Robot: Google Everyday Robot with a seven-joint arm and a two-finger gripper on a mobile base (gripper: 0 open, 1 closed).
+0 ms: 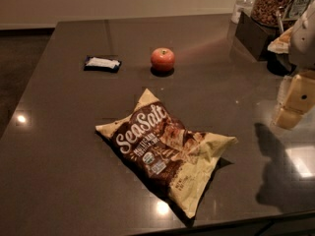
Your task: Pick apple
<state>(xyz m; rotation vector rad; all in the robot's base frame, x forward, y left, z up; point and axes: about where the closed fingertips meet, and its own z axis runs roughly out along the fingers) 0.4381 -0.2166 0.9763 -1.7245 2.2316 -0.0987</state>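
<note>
Apple point(162, 59) upright on table point(59, 146), dimple and stem up, towards the far middle, nothing touching it. End effector point(294, 102) at the right edge of the camera view, held above the table's right part, well apart from the fruit. From end effector, apple off to picture-left and farther back across the table; round, so no long axis to line up with. One arm only, so no choice of side. Chip bag point(165, 154) flat in the foreground, nearer than the apple; judged from this angle, lying beside a straight reach rather than across it. Small dark packet point(102, 63) left of the apple, apart from it. Jar point(270, 1) and box point(251, 33) at the far right corner. Arm cut off by the frame edge. End effector partly cropped too; spread or pressed together, impossible to tell. Height above table likewise uncertain.
</note>
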